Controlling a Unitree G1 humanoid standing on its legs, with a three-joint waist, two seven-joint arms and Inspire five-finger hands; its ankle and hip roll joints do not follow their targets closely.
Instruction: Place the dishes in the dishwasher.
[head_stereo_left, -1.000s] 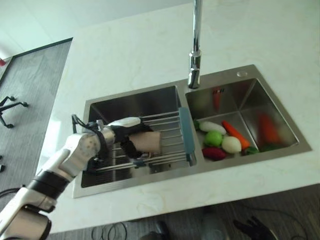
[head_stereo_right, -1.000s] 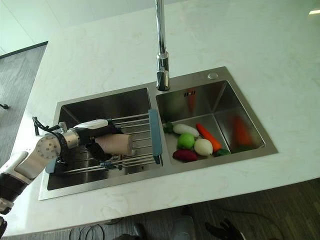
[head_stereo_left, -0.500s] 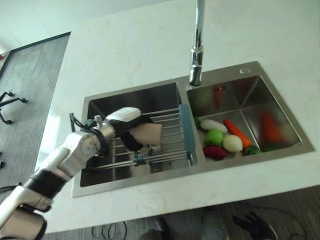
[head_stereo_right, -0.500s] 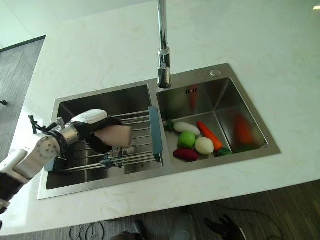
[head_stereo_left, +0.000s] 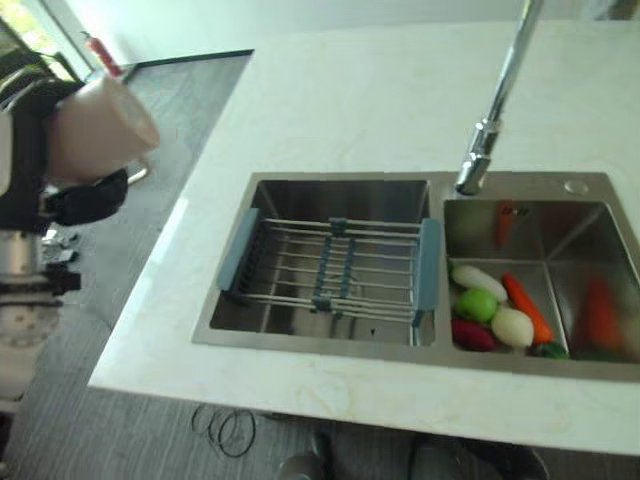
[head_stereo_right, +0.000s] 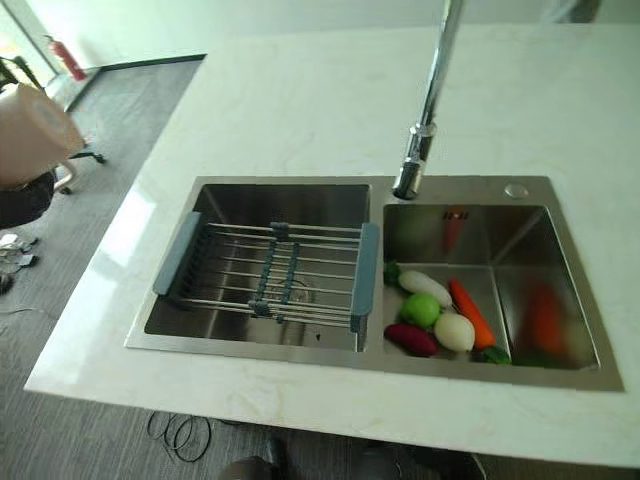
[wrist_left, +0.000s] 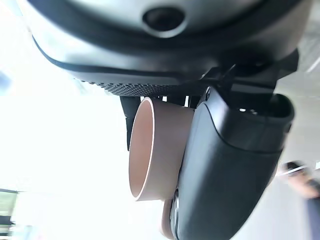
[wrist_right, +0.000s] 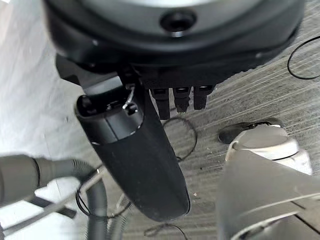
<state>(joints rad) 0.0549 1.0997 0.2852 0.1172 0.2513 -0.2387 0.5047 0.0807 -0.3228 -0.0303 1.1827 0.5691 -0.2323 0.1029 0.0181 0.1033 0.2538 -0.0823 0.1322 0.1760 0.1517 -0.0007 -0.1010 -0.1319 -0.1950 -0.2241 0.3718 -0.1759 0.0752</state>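
The left hand (head_stereo_left: 85, 195) holds the pink cup (head_stereo_left: 100, 125) off the table's (head_stereo_left: 330, 110) far-left edge, above the floor, its fingers and thumb curled round it. If that hold loosens, the cup could drop to the floor. The right hand (wrist_right: 135, 150) hangs low, fingers relaxed. A rack (head_stereo_left: 330, 265) spans the left sink (head_stereo_left: 340, 195); vegetables (head_stereo_left: 500, 310) fill the right one. No dishwasher is visible.

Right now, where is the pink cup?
The pink cup is in the left hand, raised at the far left, clear of the sink and its rack.
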